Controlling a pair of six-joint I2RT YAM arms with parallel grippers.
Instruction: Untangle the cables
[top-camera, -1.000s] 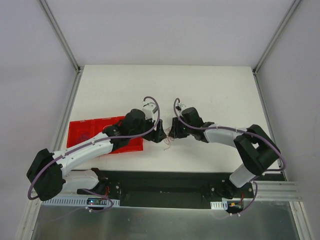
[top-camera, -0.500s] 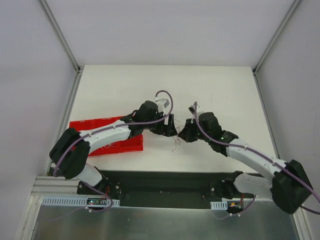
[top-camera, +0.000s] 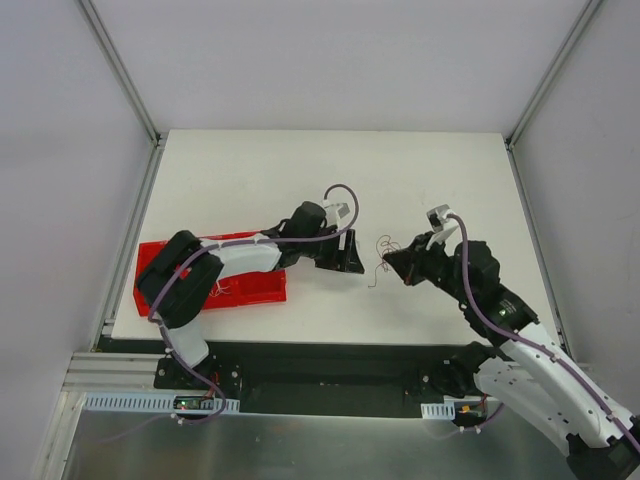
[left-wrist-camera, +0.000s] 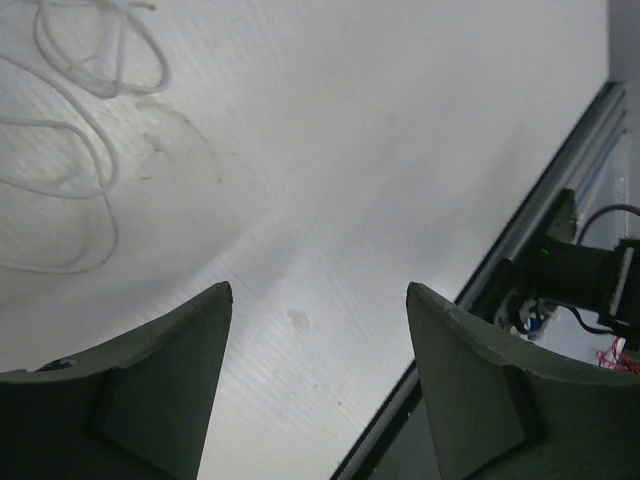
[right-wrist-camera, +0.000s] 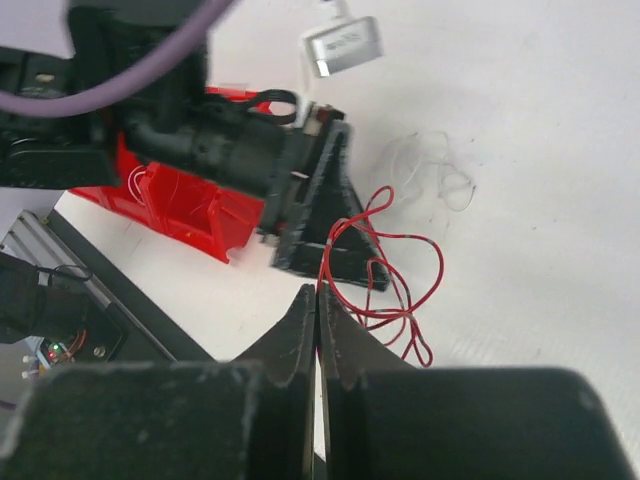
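The red cable hangs as one small loopy tangle in the gap between the two grippers, close to the middle of the counter (top-camera: 250, 180) and nearer to the right gripper (top-camera: 398, 266) than to the left gripper (top-camera: 352, 262). In the right wrist view the right gripper (right-wrist-camera: 318, 300) has its two fingers pressed flat together. The dark red loops of the cables (right-wrist-camera: 380, 314) start right at its tips and spread out just beyond them, so a red strand seems to be pinched there. A fainter whitish strand curls on the surface a little farther out. The left gripper (left-wrist-camera: 320, 295) stands well open with nothing between its fingers. In its own view only bare counter shows in the gap, and whitish loops of the cables (left-wrist-camera: 112, 200) lie off to the upper left, apart from both fingers. The counter is plain matt white, with a faint stain or two near the left gripper. Pale walls framed by metal rails enclose it, and a black base strip runs along the near edge where the arms are bolted. There are two arms, two grippers and one tangle. It has red strands whose exact number cannot be told. One red tray (top-camera: 255, 290) lies at the left, partly under the left arm.
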